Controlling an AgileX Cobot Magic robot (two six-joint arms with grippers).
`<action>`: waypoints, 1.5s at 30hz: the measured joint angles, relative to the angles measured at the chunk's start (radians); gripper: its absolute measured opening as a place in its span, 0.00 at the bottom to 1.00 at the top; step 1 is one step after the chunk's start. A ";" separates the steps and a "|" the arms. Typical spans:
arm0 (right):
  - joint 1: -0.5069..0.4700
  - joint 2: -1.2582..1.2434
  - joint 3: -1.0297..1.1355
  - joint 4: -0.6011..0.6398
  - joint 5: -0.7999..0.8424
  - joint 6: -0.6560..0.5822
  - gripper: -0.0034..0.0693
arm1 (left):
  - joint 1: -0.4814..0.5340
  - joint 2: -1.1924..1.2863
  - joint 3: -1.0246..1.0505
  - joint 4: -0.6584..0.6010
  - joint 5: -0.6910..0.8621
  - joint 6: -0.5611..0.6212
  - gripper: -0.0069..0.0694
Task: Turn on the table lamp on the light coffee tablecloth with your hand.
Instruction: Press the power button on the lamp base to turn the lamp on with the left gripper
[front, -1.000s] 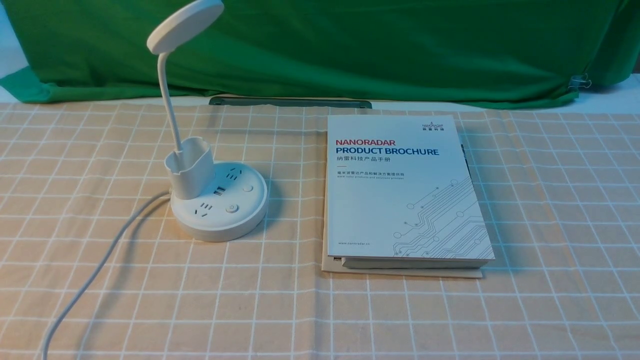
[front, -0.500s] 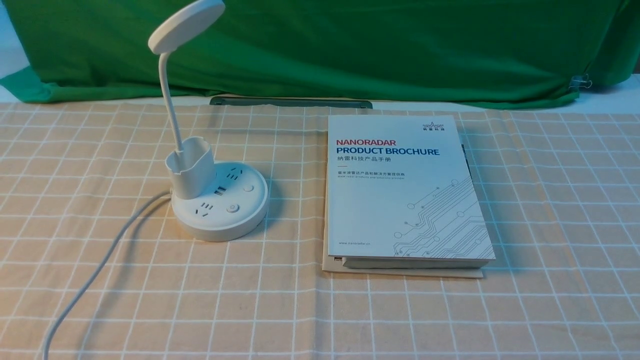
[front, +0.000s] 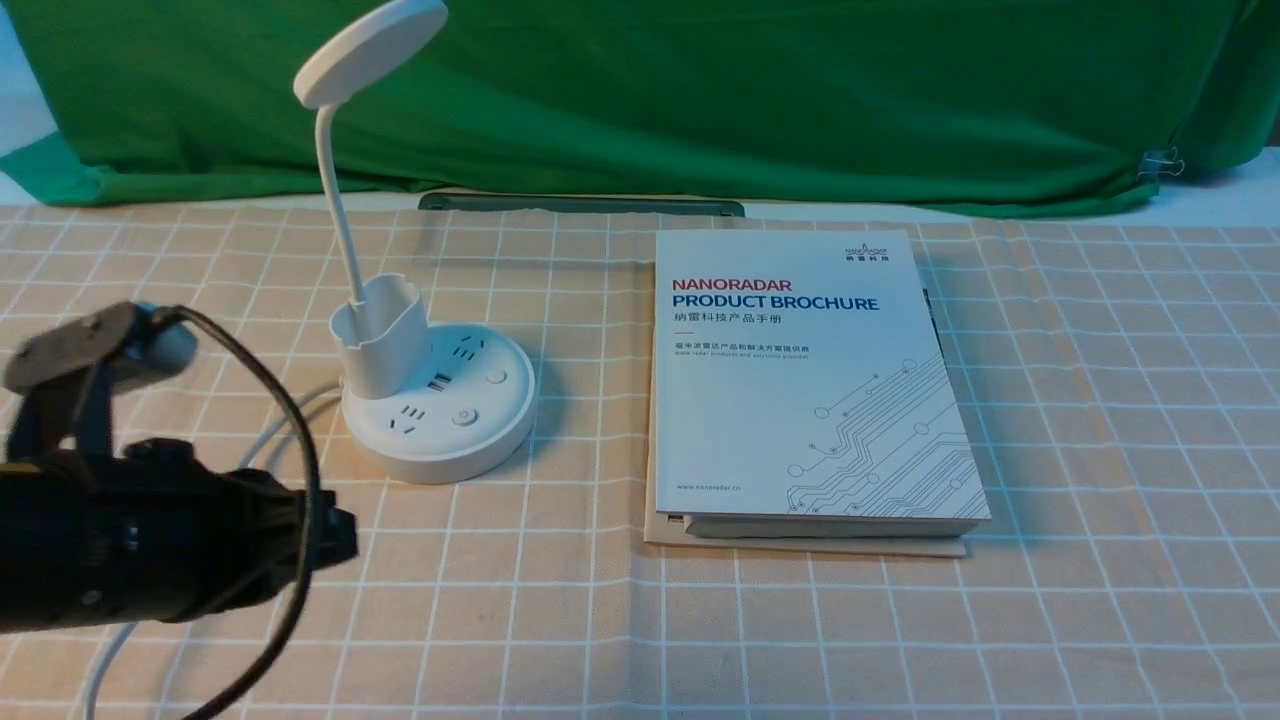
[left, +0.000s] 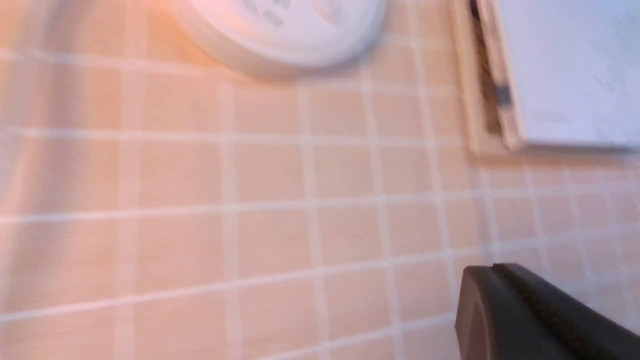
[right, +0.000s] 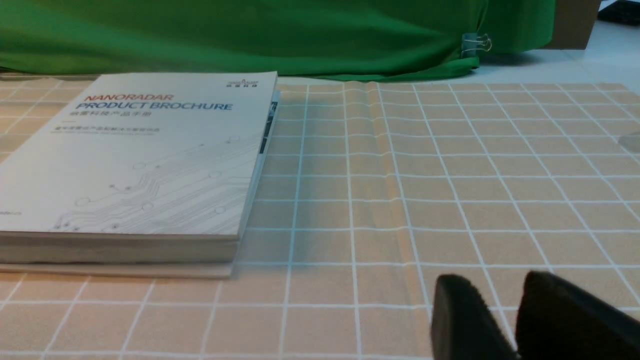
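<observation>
Front view: the table lamp stands upright on the light coffee tablecloth, left of centre. It is all white plastic. The round base carries socket slots and two round buttons, one nearer the camera and one farther back. A pen cup sits on the base's left part. A thin neck rises from it, bending to a tilted disc head against the green backdrop. A white cord leaves the base's left side and reappears at the lower frame edge.

A product brochure lies flat just right of the lamp, apart from it.

The left hand hangs low at the left edge, blurred, tip pointing right, near the base but not touching. A looping black cable arcs over it.

Left wrist view: motion-blurred. The base rim and a brochure corner show beyond the dark fingers. The fingers are shut together, holding nothing.

Right wrist view: the right gripper shows two dark fingers drawn close together, holding nothing, low over the cloth right of the brochure.
</observation>
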 joint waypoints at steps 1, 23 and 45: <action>0.000 0.000 0.000 0.000 0.000 0.000 0.37 | -0.021 0.030 -0.009 -0.012 0.000 0.012 0.09; 0.000 0.000 0.000 0.000 0.001 0.000 0.38 | -0.284 0.772 -0.766 0.994 -0.095 -0.825 0.09; 0.001 0.000 0.000 0.000 0.000 0.000 0.38 | -0.242 0.884 -0.812 0.975 -0.088 -0.822 0.09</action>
